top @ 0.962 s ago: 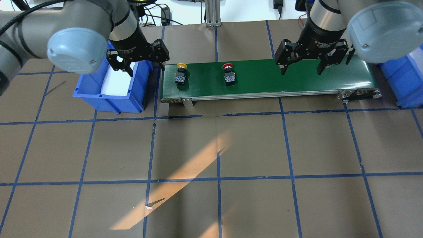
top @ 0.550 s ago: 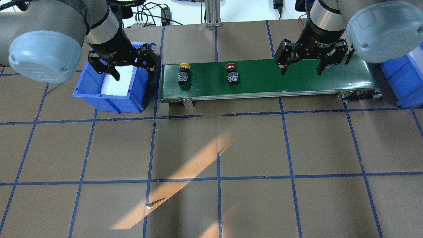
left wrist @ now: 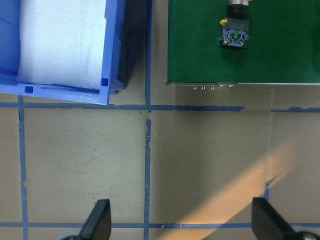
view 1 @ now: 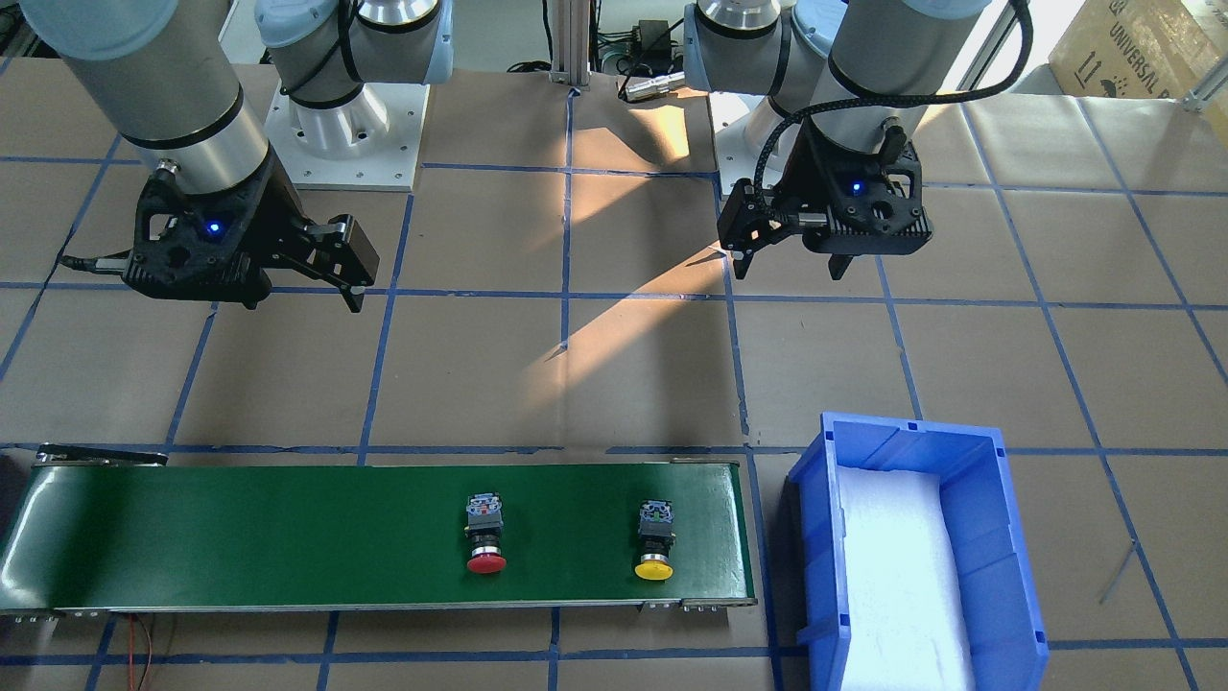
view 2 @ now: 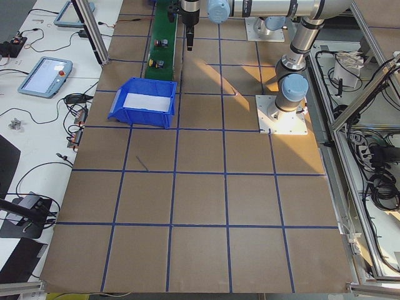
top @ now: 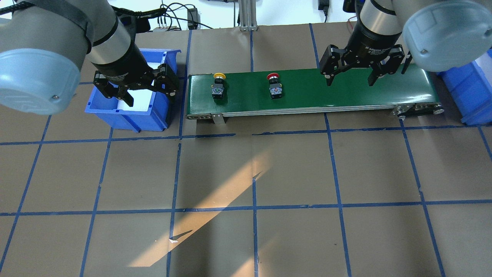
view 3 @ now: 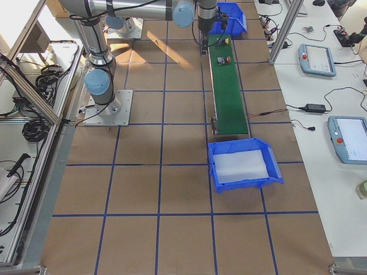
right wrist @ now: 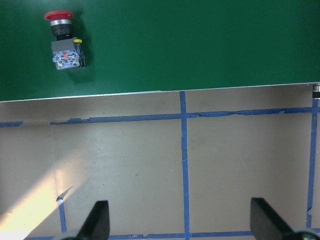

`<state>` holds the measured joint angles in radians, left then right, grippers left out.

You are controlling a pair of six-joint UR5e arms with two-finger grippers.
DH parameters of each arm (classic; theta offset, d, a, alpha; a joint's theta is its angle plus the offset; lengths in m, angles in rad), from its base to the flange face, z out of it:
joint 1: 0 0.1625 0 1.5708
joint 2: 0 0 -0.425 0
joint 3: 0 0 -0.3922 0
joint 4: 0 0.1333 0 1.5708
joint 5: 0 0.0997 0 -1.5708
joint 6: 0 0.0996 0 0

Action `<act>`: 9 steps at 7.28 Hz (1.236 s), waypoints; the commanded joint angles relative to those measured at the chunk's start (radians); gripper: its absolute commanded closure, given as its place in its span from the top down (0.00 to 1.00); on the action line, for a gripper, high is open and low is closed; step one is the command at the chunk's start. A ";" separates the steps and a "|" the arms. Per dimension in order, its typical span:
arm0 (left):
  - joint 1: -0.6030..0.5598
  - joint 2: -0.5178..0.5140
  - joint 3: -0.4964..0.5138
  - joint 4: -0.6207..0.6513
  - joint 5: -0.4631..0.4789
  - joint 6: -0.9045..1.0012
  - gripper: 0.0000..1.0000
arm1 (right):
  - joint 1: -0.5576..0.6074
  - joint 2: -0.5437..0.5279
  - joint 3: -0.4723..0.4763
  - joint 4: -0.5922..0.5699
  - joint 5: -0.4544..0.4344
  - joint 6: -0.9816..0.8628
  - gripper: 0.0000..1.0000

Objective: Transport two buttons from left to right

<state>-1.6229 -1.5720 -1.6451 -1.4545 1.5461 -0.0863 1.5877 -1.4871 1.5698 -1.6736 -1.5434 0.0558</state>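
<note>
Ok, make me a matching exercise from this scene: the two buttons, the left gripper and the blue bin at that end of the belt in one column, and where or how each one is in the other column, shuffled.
Column one:
1. yellow button
2. red button
3. left gripper
4. blue bin

Column two:
A. white-lined, no button in it
B. on the green belt, at the end by the bin
C. open, holding nothing
D. on the belt, further along toward the right gripper

Pairs: 1-B, 2-D, 3-C, 4-A
</note>
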 commanded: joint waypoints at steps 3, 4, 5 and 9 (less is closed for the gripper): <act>0.000 0.004 -0.002 0.000 0.005 -0.001 1.00 | 0.000 -0.001 0.003 0.000 -0.001 -0.001 1.00; 0.000 0.004 -0.002 0.000 0.005 -0.003 1.00 | 0.000 0.001 0.001 0.000 -0.001 -0.001 1.00; 0.000 0.004 -0.002 0.000 0.006 -0.004 1.00 | 0.000 0.001 0.003 0.000 -0.001 -0.002 1.00; 0.000 0.003 -0.002 0.000 0.008 -0.006 1.00 | 0.000 0.001 0.001 0.000 -0.001 -0.004 1.00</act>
<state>-1.6229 -1.5686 -1.6475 -1.4542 1.5527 -0.0918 1.5877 -1.4864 1.5710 -1.6736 -1.5447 0.0527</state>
